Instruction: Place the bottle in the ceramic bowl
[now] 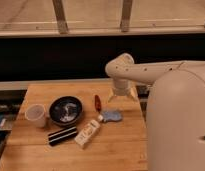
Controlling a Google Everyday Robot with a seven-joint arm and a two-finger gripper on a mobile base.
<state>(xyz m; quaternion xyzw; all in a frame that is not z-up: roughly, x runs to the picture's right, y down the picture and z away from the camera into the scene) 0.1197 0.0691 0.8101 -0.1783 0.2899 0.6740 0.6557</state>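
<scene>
The cream-white bottle (88,132) lies on its side on the wooden table (116,150), cap pointing toward the back right. The dark glossy ceramic bowl (65,110) sits just up and left of it, a short gap away, with pale marks inside. My gripper (120,94) hangs from the white arm over the table's back right part, to the right of and above the bottle, holding nothing.
A white cup (36,115) stands left of the bowl. A black striped bar (62,135) lies left of the bottle. A small red item (97,102) and a blue-grey object (112,116) lie between the bowl and my gripper. My white body (178,125) fills the right.
</scene>
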